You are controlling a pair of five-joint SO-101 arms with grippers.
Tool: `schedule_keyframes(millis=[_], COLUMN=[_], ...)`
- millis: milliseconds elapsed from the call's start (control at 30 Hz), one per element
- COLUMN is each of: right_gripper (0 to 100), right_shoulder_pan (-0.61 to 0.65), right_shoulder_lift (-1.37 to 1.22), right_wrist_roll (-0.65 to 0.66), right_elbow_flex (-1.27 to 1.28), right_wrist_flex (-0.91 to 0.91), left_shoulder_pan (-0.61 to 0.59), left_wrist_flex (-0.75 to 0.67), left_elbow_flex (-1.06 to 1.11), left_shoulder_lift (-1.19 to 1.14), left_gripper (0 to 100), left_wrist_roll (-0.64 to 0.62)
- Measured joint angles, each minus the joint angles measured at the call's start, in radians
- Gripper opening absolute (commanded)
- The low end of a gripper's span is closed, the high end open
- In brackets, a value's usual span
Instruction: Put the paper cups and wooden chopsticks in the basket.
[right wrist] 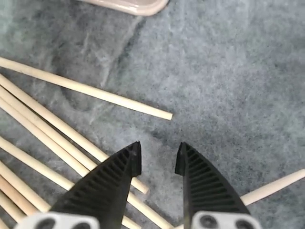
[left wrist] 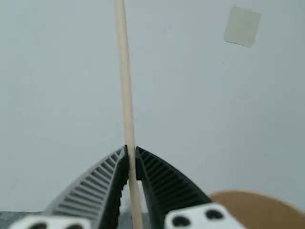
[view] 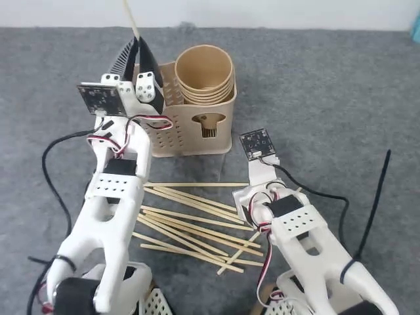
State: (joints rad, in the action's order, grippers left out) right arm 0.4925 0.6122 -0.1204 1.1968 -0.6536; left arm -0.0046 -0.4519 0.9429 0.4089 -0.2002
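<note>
One chopstick (left wrist: 125, 86) is pinched near upright in the left gripper (left wrist: 131, 151), jaws closed on it, above the basket (view: 197, 141), beside the stacked cups (view: 203, 69). Best to lower it straight down before letting go. The right gripper (right wrist: 158, 155) hangs part open over the loose sticks (view: 190, 223) in front of the basket.

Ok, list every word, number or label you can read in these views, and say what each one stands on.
No readable text in any view.
On the left arm's camera board and the right arm's camera board, any markings are too small to read.
The basket, paper cups, held chopstick, loose chopsticks and pale square on the wall look blank.
</note>
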Motion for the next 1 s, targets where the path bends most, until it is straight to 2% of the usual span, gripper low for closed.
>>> schedule_keyframes(millis=[100,333,600,867,1000], right_gripper=[13.6,13.6,13.6,13.6,13.6], right_shoulder_pan=[0.000,0.002,0.002,0.002,0.002], right_shoulder_lift=[0.000,0.000,0.000,0.000,0.000], right_wrist_roll=[0.000,0.000,0.000,0.000,0.000], right_elbow_flex=[0.000,0.000,0.000,0.000,0.000], right_wrist_flex=[0.000,0.000,0.000,0.000,0.000], left_shoulder_pan=[-0.006,-0.021,-0.023,-0.023,-0.068], left_wrist_flex=[0.000,0.026,0.397,0.672,0.829], left_elbow_flex=[0.000,0.000,0.000,0.000,-0.034], left_shoulder_lift=[0.000,0.009,0.269,0.632,0.760], left_gripper=[4,25,26,26,26], left_wrist_roll=[0.000,0.000,0.000,0.000,-0.002])
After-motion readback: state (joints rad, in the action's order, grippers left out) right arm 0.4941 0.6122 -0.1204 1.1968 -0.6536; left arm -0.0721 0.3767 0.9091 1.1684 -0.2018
